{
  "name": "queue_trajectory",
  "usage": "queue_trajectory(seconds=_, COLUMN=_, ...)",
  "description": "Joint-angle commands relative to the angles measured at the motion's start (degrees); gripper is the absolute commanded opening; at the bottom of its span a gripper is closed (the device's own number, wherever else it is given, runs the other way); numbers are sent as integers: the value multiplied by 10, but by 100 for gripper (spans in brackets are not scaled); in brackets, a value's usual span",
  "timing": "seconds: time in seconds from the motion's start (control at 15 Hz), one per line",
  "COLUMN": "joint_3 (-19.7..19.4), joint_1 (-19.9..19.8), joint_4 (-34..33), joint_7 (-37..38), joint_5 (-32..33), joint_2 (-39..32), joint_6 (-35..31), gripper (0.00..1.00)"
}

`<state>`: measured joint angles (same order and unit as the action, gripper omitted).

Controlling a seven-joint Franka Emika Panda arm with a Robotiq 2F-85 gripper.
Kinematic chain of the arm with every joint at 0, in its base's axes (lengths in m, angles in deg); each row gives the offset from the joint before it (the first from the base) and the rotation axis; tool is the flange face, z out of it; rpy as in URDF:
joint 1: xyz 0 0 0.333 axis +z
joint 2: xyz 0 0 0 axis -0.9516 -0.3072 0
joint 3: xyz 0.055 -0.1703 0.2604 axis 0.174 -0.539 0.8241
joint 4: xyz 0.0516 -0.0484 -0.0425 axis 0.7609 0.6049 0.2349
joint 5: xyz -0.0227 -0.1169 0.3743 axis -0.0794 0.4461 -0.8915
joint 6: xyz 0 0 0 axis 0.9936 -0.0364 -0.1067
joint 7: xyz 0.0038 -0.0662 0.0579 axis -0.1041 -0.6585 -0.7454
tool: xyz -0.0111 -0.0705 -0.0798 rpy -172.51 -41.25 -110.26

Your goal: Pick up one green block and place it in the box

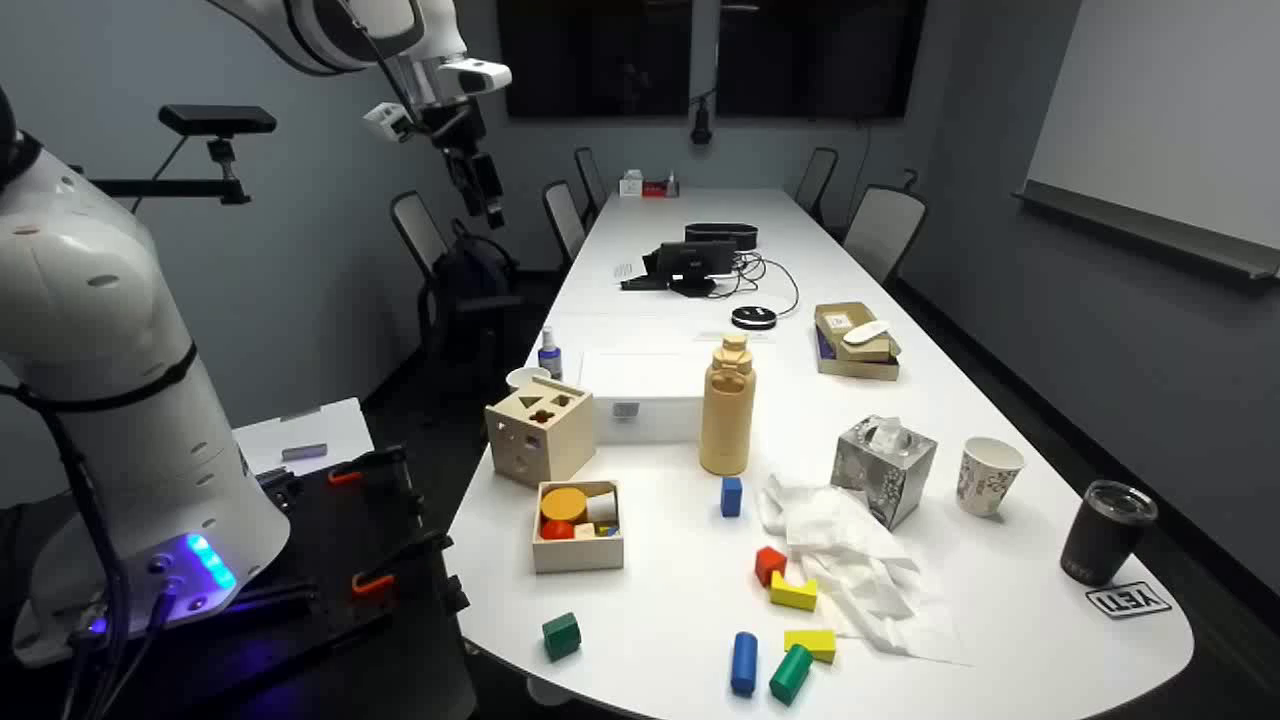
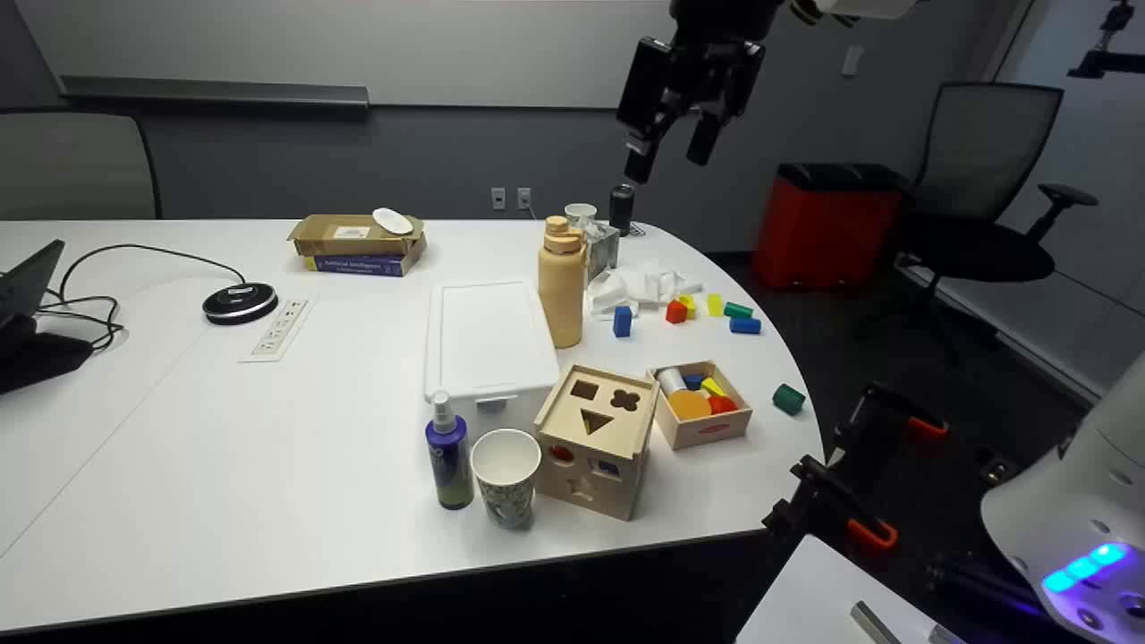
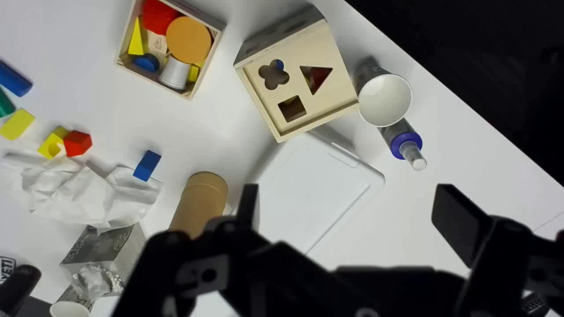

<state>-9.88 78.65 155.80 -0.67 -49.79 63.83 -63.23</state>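
The green block (image 1: 791, 674) is a small green cylinder lying on the table beside a blue cylinder. It also shows in an exterior view (image 2: 738, 310) and is cut off at the left edge of the wrist view (image 3: 5, 105). The box (image 1: 578, 556) is low, pale, open-topped and wooden, and holds red, orange, yellow, blue and white pieces. It also shows in an exterior view (image 2: 711, 431) and at the top left of the wrist view (image 3: 205, 15). My gripper (image 3: 352, 215) is open and empty, high above the table (image 2: 671, 154), away from block and box.
A darker green block (image 1: 561, 636) lies near the table edge. A wooden shape cube (image 1: 543, 435), white bin (image 2: 492, 344), tan bottle (image 1: 727, 415), paper cup (image 2: 506, 474) and spray bottle (image 2: 449, 456) stand around the box. Tissue (image 1: 850, 560), tissue box (image 1: 885, 468) and several blocks lie nearby.
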Motion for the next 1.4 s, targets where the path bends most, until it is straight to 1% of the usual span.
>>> queue_trajectory(seconds=0.0, joint_3=-6, joint_1=6, joint_4=-1, joint_7=3, joint_5=4, joint_2=-1, joint_6=1, gripper=100)
queue_trajectory(seconds=0.4, joint_3=-6, joint_1=6, joint_4=-1, joint_7=3, joint_5=4, joint_2=-1, joint_6=1, gripper=100)
queue_trajectory(seconds=0.53, joint_3=-2, joint_1=-26, joint_4=-1, joint_7=54, joint_5=16, joint_2=-9, joint_6=-25, gripper=100)
queue_trajectory(seconds=0.73, joint_3=-34, joint_1=-79, joint_4=-5, joint_7=84, joint_5=30, joint_2=-40, joint_6=-68, gripper=100)
queue_trajectory(seconds=0.93, joint_3=-79, joint_1=-140, joint_4=-19, joint_7=90, joint_5=44, joint_2=-110, joint_6=-134, gripper=100)
queue_trajectory(seconds=1.07, joint_3=-106, joint_1=-175, joint_4=-31, joint_7=104, joint_5=54, joint_2=-173, joint_6=-194, gripper=100)
queue_trajectory(seconds=1.2, joint_3=-130, joint_1=-202, joint_4=-49, joint_7=128, joint_5=65, joint_2=-244, joint_6=-252, gripper=100)
queue_trajectory(seconds=1.33, joint_3=-154, joint_1=-219, joint_4=-69, joint_7=176, joint_5=91, joint_2=-310, joint_6=-296, gripper=100)
